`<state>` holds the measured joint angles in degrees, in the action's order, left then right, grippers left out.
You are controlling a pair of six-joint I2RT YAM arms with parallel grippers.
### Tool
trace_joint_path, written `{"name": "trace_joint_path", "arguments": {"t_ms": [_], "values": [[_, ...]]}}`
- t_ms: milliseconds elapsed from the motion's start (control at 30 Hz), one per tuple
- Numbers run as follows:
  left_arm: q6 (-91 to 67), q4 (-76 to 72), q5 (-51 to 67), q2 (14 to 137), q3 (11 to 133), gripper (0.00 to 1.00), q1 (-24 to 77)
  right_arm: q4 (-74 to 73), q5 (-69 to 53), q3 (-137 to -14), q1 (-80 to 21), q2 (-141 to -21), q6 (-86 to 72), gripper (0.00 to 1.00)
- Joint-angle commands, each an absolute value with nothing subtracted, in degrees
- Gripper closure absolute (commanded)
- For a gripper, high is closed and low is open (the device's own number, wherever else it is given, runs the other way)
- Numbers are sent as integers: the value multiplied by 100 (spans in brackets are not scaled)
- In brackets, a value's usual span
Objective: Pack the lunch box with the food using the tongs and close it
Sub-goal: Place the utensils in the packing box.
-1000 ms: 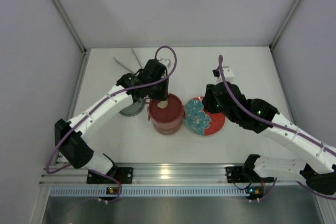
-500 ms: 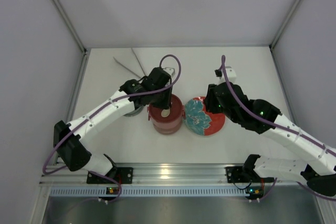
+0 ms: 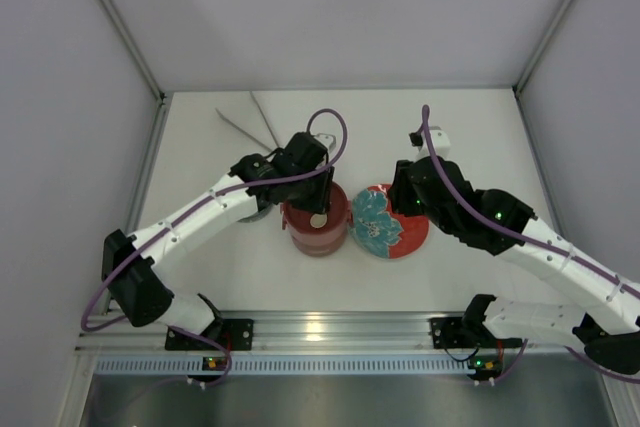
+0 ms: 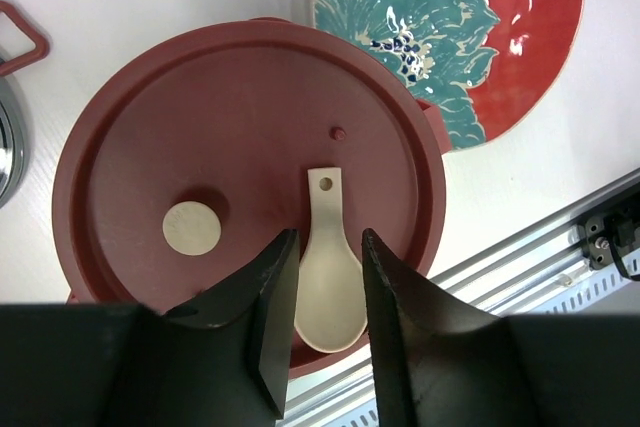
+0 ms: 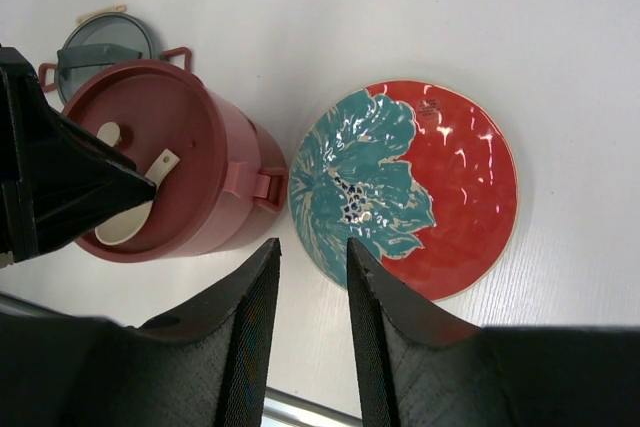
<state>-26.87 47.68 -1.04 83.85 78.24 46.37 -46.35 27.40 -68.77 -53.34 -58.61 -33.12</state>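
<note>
Your left jaws stand parted astride the cream spoon (image 4: pixel 328 287), seemingly leaving it flat on the closed lunch box (image 4: pixel 200 127). Your right jaws hang open, holding nothing, above the plate (image 5: pixel 470 177). The tongs (image 3: pixel 240 123) lie farthest back.

The round dusty-pink lunch box (image 5: pixel 232 222) stands upright, stacked and closed with its flat maroon lid (image 4: pixel 215 122), directly beneath the left gripper (image 4: pixel 328 239), while the slim silvery tongs (image 3: pixel 240 124) lie flat in a narrow V beyond it, apart.
</note>
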Motion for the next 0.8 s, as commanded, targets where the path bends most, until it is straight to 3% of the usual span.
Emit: {"name": "trace_joint_path", "arguments": {"t_ms": [0, 433, 600, 767], "values": [[-2672, 4693, -61, 8165, 7822, 61, 4676, -4720, 2865, -7031, -5229, -5792, -3305, 67], [-2970, 4325, -896, 7305, 8200, 58, 4667, -4772, 2874, -7040, -5212, -5757, -3270, 66], [-3435, 4385, -1984, 6751, 8200, 55, 4632, -4799, 2892, -7031, -5194, -5704, -3270, 66], [-3718, 4439, -2321, 6671, 7981, 58, 3737, -4781, 2848, -7040, -5194, -5722, -3252, 66]]}}
